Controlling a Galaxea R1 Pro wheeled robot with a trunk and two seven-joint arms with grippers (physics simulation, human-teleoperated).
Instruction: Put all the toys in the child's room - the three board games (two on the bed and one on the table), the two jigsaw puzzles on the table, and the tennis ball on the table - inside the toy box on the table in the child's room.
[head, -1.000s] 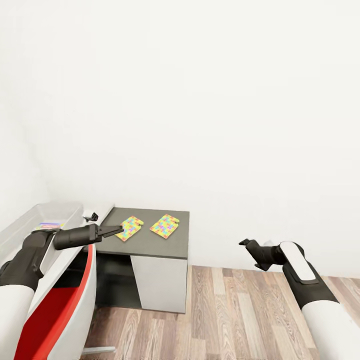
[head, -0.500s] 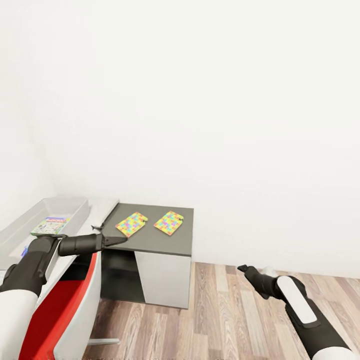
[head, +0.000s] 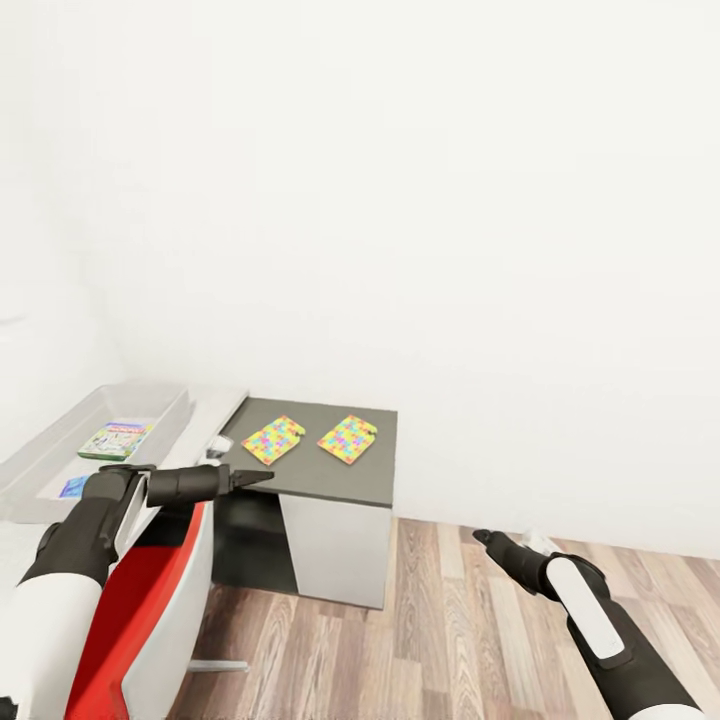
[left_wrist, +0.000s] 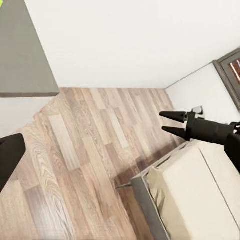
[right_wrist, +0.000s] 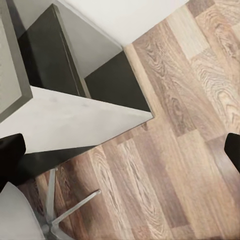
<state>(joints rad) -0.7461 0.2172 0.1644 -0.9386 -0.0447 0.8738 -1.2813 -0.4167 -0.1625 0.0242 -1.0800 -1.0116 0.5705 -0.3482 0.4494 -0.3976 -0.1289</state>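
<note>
Two jigsaw puzzles (head: 273, 440) (head: 347, 439) of bright interlocking pieces lie side by side on a dark grey cabinet top (head: 330, 475). To their left the grey toy box (head: 160, 408) stands on the pale table (head: 218, 405). It holds a white-and-green board game (head: 115, 440) and a blue one (head: 72, 487). My left gripper (head: 252, 477) hovers at the cabinet's front left edge, just short of the nearer puzzle, open and empty. My right gripper (head: 485, 540) (left_wrist: 170, 123) hangs over the wooden floor right of the cabinet, open and empty. Part of the bed (left_wrist: 200, 200) shows in the left wrist view.
A red-and-white chair (head: 150, 600) stands under my left arm, its metal base (right_wrist: 65, 210) on the floor. The cabinet has a white side panel (head: 335, 550). Wooden floor (head: 450, 640) spreads to the right, and a white wall stands behind.
The head camera has shifted, bringing more of the toy box and the blue game into view. My left gripper has drawn back to the cabinet's front edge. My right arm has sunk lower.
</note>
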